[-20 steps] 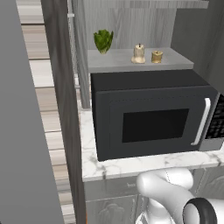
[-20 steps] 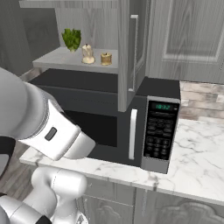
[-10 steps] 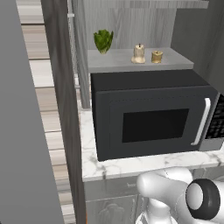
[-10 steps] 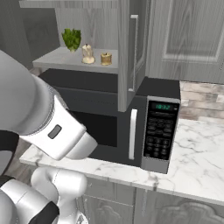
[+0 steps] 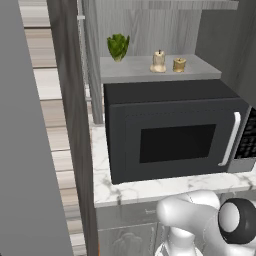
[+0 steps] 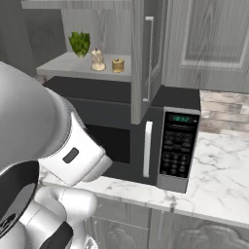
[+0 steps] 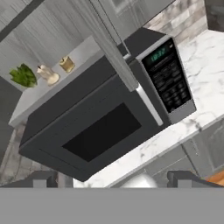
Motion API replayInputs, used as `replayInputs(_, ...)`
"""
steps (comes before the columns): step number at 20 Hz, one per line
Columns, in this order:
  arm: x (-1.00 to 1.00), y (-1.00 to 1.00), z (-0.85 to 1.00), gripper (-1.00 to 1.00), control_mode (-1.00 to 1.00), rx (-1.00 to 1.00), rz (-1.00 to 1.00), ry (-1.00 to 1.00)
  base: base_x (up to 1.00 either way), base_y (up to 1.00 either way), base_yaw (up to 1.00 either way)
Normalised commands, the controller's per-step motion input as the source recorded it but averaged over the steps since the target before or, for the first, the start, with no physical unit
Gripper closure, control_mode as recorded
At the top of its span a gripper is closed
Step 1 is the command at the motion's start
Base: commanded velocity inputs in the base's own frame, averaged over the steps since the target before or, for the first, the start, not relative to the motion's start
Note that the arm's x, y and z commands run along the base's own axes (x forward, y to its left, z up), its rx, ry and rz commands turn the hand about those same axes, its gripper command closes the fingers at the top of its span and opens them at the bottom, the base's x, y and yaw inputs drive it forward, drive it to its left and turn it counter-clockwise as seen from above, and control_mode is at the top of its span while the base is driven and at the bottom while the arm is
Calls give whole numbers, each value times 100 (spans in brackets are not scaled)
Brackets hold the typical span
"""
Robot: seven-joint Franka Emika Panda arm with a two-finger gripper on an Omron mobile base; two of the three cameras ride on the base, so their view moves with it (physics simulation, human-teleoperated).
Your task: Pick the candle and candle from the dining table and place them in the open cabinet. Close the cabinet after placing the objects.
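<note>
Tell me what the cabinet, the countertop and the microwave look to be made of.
Cabinet: grey wood or wood-look laminate, matte, going by the streaked grain on its door and back wall. Countertop: white marble or a marble imitation, with grey veining. Microwave: matte black casing, probably painted metal or plastic, with a darker glass-like window and a pale handle.

A home kitchen: a black microwave [image 5: 175, 140] with a keypad sits on a white grey-veined marble counter [image 6: 223, 185], beneath a grey wood-grain wall cabinet [image 6: 146, 53] whose shelf holds a small green plant [image 5: 118, 47].
</note>
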Motion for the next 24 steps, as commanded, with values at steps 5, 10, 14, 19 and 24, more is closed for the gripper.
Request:
replayInputs(5, 1, -1, 0, -100, -100, 8, 0, -6, 0, 0, 0)
replayInputs(10, 11, -11, 0, -100, -100, 7, 0, 0, 0, 0, 0)
replayInputs(14, 21, -18, 0, -100, -100, 18, 0, 0, 0, 0, 0)
replayInputs(19, 25, -8, 0, -100, -100, 23, 0, 0, 0, 0, 0)
replayInputs(24, 24, -1, 0, -100, -100, 25, 0, 1, 0, 0, 0)
